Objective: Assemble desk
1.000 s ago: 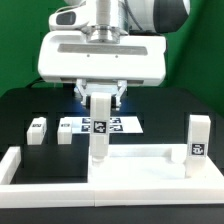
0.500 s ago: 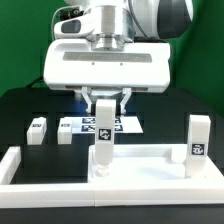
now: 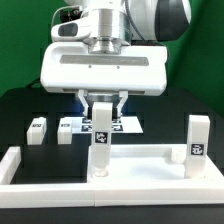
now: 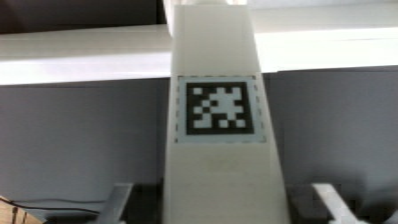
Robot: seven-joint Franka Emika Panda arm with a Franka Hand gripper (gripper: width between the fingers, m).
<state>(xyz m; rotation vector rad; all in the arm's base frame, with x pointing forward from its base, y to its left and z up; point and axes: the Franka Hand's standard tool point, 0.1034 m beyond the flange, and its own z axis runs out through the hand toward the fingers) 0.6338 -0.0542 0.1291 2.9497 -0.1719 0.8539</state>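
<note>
Where black table [image 3: 22, 106] ends, green wall [image 3: 20, 40] — seemingly — rises.

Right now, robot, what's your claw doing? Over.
Gripper shut on leg. Leg upright, bottom end at tabletop. Nothing blocking; second leg stands apart, exterior view's right.

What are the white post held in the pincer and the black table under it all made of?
The leg block: seemingly hard white plastic, smooth with a faint sheen and crisp straight edges. Its black-and-white tag looks like a printed sticker. The table: matte black with no glare, perhaps cloth or a mat; I can't tell which.
</note>
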